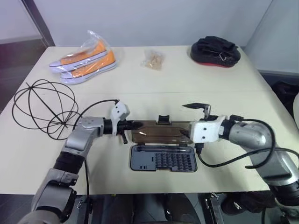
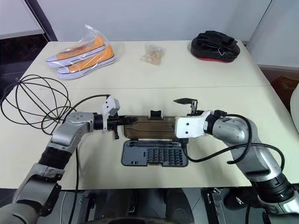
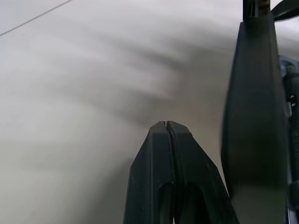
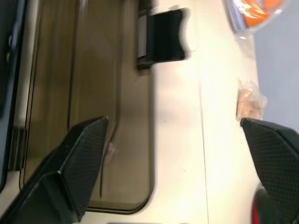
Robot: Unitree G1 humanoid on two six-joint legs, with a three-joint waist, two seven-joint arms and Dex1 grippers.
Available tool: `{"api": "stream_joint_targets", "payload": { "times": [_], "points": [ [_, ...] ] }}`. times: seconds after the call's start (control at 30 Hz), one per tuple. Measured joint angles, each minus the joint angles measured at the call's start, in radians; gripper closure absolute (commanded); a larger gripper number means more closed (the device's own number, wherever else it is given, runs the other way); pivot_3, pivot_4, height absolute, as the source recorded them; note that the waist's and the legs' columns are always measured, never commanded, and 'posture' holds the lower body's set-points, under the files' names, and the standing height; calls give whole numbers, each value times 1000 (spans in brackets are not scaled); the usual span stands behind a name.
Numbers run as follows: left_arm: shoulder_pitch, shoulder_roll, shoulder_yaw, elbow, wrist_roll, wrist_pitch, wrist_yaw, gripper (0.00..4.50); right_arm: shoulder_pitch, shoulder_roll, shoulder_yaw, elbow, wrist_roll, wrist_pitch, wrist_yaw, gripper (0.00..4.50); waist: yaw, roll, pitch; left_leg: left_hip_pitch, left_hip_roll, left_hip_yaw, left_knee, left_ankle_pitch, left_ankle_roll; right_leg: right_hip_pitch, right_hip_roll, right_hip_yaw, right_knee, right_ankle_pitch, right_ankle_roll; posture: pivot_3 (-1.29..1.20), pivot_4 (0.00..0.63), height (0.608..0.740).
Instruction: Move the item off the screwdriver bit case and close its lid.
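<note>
The item, a black wire sphere (image 1: 44, 109), rests on the table at the left, apart from the screwdriver bit case. The case lies open at the front centre, its grey-blue tray (image 1: 162, 158) nearest me. The brown lid (image 1: 159, 132) stands upright behind the tray, with its black clasp (image 1: 163, 119) at the top edge. My left gripper (image 1: 130, 125) is shut with nothing in it, its tip at the lid's left end. My right gripper (image 1: 190, 121) stands open at the lid's right end. One of its fingers (image 4: 79, 158) hangs over the lid (image 4: 93, 116); the other is over bare table.
Orange sneakers in clear plastic (image 1: 84, 58) lie at the back left. A small snack bag (image 1: 153, 59) sits at the back centre, and a black-and-red pouch (image 1: 216, 51) at the back right. The table's front edge runs just below the tray.
</note>
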Motion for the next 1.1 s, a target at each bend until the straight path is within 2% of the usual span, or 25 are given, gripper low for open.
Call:
{"api": "stream_joint_targets", "payload": {
  "times": [0.03,0.07,0.13,0.17,0.3,0.37,0.53,0.67,0.83,0.87,0.9,1.1],
  "points": [
    [-11,-4,-2,14,2,-14,-12,4500,23,-2,-89,-68,135,119,53,63,3,0,0,-1,0,-1,0,0,0,0,0,-1,0,0,0,0,150,740],
    [-17,-3,-2,20,2,-18,-18,4500,34,-7,-135,-101,201,172,79,63,3,0,0,-1,0,-2,0,0,0,0,0,-1,0,0,0,0,150,740],
    [-44,-4,0,36,0,-33,-48,4500,92,-58,-356,-208,499,378,191,63,8,0,0,-2,0,-3,1,-1,1,0,0,-2,-1,0,0,0,150,740],
    [-53,-2,2,42,-1,-35,-58,4500,107,-81,-428,-232,581,436,224,63,7,-1,0,-2,0,-3,1,-1,2,1,0,-2,-2,0,0,0,150,740],
    [-73,5,2,25,-18,-30,-133,4500,289,-154,-698,-250,830,616,366,63,6,-1,0,-1,0,-2,0,-2,3,2,-1,-2,-2,0,0,0,150,740],
    [-72,25,-1,-10,-37,-12,-181,4500,343,-157,-771,-251,901,670,383,63,0,-1,0,-1,1,-1,0,-2,3,1,0,-1,-2,0,0,0,150,740],
    [-43,120,-40,-153,-57,10,-313,4500,430,-151,-808,-258,935,671,347,63,-4,-1,0,1,3,1,0,-2,3,1,1,0,-2,0,0,0,150,740],
    [-17,168,-49,-167,-45,-35,-370,4500,512,-141,-812,-273,935,636,327,63,2,-1,1,0,2,0,0,-2,3,1,1,-1,-3,-2,-2,0,150,740],
    [-108,149,-50,-53,-21,-79,-379,4500,575,-116,-810,-317,934,599,290,63,10,-2,1,-3,2,0,2,-2,3,2,2,-1,-8,-1,0,0,150,740],
    [-155,137,-48,-4,-16,-93,-383,4500,598,-100,-804,-344,939,596,271,573,12,-2,1,-4,2,0,2,-2,3,1,2,-1,-8,-1,0,0,150,740],
    [-176,133,-46,14,-15,-99,-388,4500,608,-97,-797,-359,944,596,262,802,14,-2,1,-5,2,0,2,-2,3,1,2,-1,-9,-1,0,0,150,740],
    [-187,104,-92,36,-8,-105,-474,4500,684,-71,-809,-410,972,585,205,802,14,-2,1,-8,2,0,2,-3,5,-1,1,-1,-12,0,2,0,150,740]
  ]
}}
